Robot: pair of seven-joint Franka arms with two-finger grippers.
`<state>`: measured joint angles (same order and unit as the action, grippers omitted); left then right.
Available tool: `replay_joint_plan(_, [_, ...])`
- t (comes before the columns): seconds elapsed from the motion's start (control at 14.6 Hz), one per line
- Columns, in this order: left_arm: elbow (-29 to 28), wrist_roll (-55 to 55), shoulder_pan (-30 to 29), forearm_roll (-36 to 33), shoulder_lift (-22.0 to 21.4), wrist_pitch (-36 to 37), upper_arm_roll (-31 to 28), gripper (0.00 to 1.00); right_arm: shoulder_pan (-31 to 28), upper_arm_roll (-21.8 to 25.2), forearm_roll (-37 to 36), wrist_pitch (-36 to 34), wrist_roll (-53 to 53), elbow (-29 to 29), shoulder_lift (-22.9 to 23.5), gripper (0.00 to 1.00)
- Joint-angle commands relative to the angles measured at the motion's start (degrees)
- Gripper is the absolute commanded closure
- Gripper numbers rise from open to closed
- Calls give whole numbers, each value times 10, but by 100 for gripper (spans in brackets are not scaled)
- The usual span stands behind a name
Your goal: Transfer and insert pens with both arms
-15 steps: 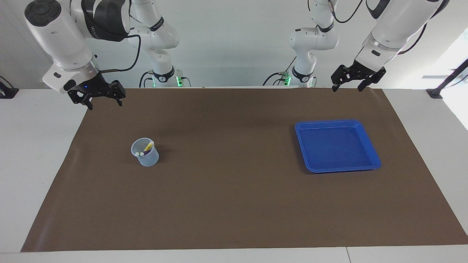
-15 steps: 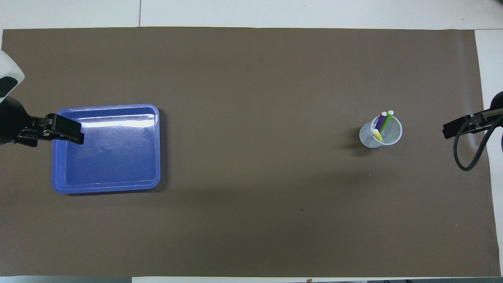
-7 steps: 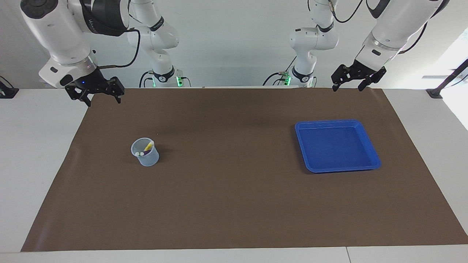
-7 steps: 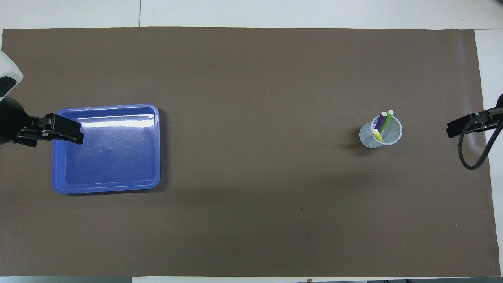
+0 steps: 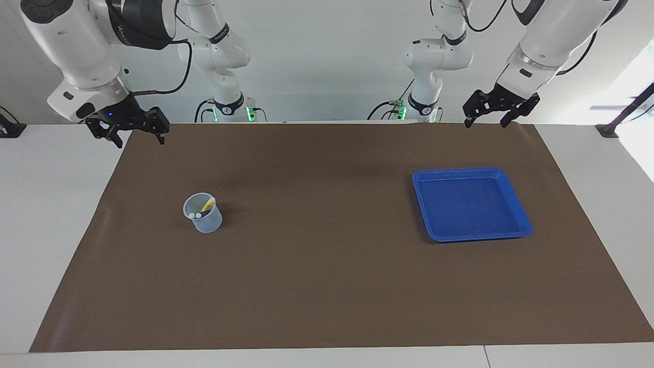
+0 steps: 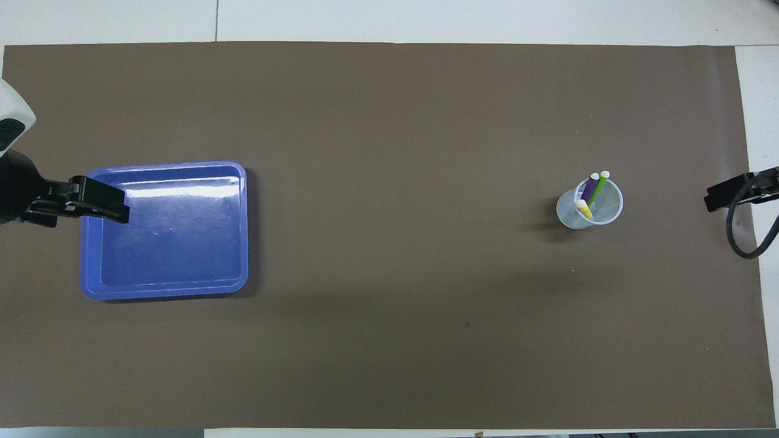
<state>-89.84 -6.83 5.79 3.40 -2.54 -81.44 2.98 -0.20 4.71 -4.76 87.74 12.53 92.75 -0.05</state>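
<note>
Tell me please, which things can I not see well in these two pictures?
- Lower ends of the pens: hidden inside the cup in both views; only tips show in the facing view.
- Green pen: not seen in the facing view.
- Right gripper: cut off by the edge in the overhead view.
- Left gripper: in the overhead view it covers part of the blue tray's rim.

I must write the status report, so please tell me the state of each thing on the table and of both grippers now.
yellow pen: standing tilted in the cup.
purple pen: tilted in the cup.
green pen: tilted in the cup.
cup: upright on the brown mat.
blue tray: flat, nothing in it.
left gripper: open, holds nothing.
right gripper: open, holds nothing.
</note>
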Motion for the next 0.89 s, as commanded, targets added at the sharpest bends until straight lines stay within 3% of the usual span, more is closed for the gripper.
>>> replay_joint_plan(0.0, [-7, -5, 12, -3, -10, -5, -7, 0, 3, 4, 14, -12, -8, -10, 3, 0])
replay_joint_plan(0.82, [-7, -4, 9, -3, -10, -7, -8, 0, 5, 0, 30, -16, -29, -10, -2, 0])
